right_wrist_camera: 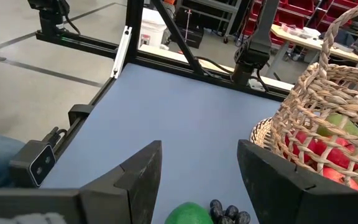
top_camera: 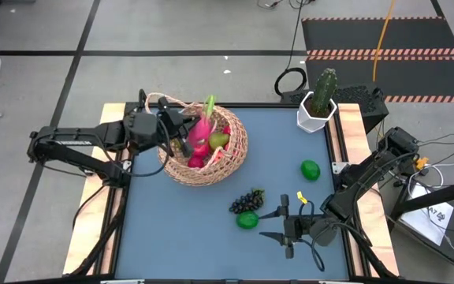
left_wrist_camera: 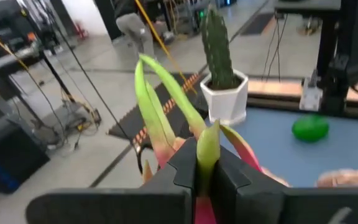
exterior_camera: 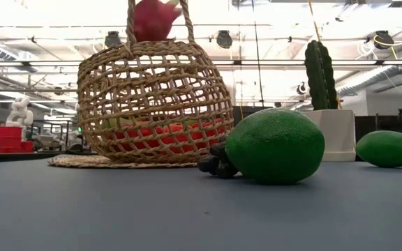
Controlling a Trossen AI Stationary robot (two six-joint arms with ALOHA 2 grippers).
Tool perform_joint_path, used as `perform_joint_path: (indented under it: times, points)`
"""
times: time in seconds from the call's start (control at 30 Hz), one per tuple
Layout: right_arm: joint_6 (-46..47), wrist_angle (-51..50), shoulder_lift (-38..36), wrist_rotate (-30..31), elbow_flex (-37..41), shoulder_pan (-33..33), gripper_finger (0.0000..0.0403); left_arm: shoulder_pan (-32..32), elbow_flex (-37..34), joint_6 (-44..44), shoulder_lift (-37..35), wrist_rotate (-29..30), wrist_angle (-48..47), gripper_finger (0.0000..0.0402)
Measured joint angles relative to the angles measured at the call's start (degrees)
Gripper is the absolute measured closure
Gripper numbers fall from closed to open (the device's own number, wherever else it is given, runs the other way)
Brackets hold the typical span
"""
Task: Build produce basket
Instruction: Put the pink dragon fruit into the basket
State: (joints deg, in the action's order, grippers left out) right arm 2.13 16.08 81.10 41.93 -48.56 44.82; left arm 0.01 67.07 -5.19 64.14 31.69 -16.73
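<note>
Left end effector (top_camera: 181, 130) clamped on dragon fruit (top_camera: 200, 128) over basket (top_camera: 231, 160) near tabletop's far left corner; right end effector (top_camera: 277, 224) empty, half-open, beside lime (top_camera: 248, 220) and grapes (top_camera: 247, 201) by near edge.

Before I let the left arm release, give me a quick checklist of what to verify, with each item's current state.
1. Left gripper shut on the dragon fruit, pinching a green leaf tip: ok.
2. Dragon fruit over the basket, up by its handle in the low view: ok.
3. Room inside the basket: red fruits and a pear already there; space under the dragon fruit: cannot tell.
4. Right gripper open, apart from the basket, hovering next to the near lime and grapes: ok.
5. Produce all loaded: not ok; both limes, including the far lime, and the grapes lie on the table.
</note>
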Motion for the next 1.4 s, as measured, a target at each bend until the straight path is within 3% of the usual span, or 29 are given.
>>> perform_joint_path:
  times: [0.57, 1.4]
  points:
    - [0.0, 0.0, 0.0, 0.0, 0.0, 0.0, 0.0200, 0.0, 0.0, 9.2, 1.3, -0.4, -18.6, 0.0376]
    - [0.0, 0.4, 0.0, 0.0, 0.0, 0.0, 0.0200, 1.5, -0.1, 14.8, 6.1, -0.4, -30.2, 0.0376]
